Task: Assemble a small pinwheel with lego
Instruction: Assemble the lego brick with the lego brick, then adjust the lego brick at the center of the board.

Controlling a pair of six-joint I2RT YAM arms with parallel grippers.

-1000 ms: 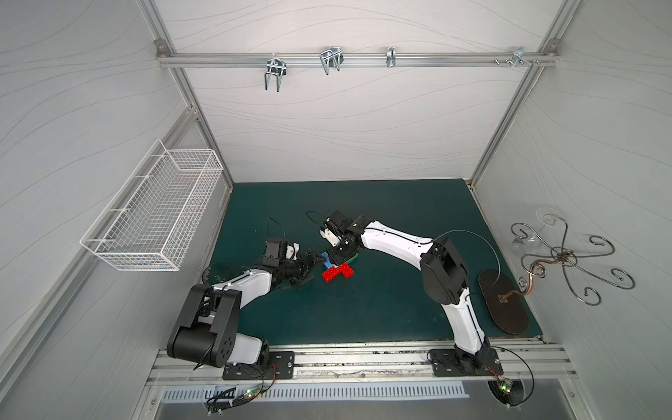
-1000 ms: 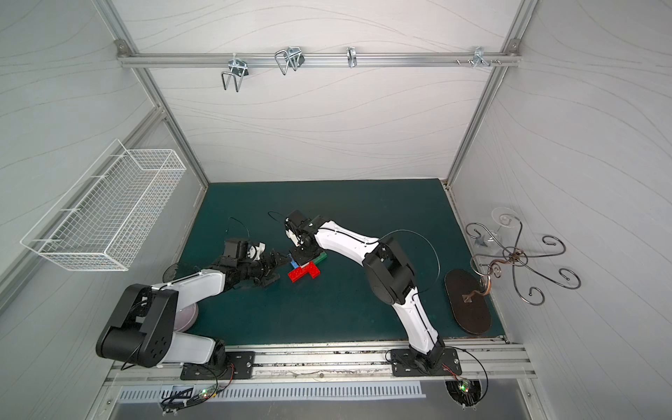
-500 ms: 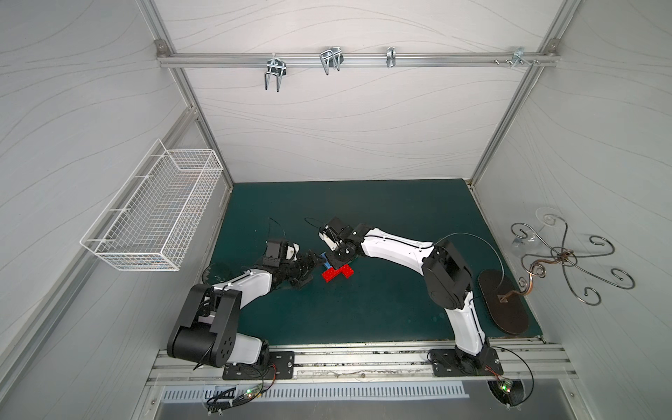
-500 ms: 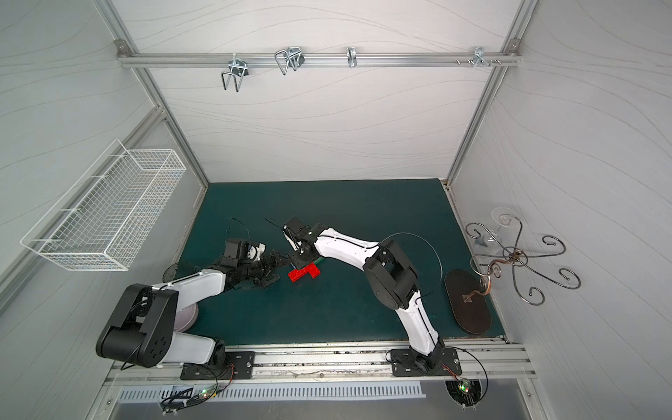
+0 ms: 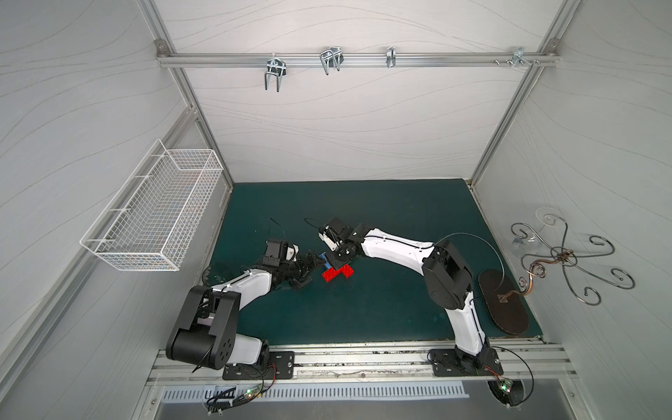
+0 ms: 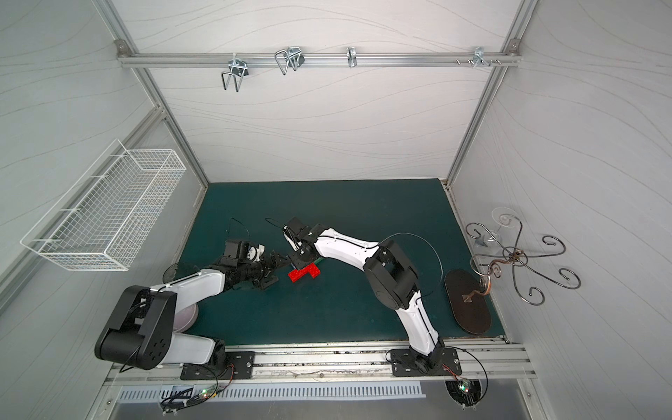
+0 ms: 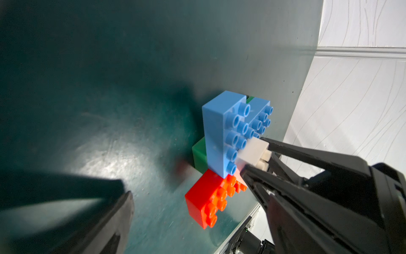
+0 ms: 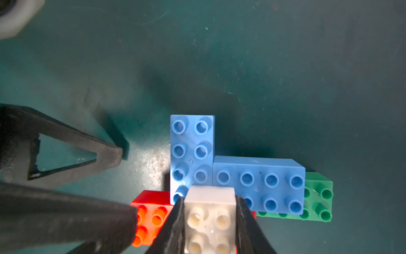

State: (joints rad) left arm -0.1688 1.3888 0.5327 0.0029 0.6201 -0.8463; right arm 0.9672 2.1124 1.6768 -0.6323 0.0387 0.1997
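wire basket hangs on wall; right tool clamps white brick.

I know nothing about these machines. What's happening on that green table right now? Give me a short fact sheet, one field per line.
Surface: green mat
Build: blue bricks in an L, stacked on red bricks and green bricks
Gripping: right tool shut on white brick, at the blue bricks' inner corner
Other arm: left tool open, empty, beside the build
Seated yet: cannot tell
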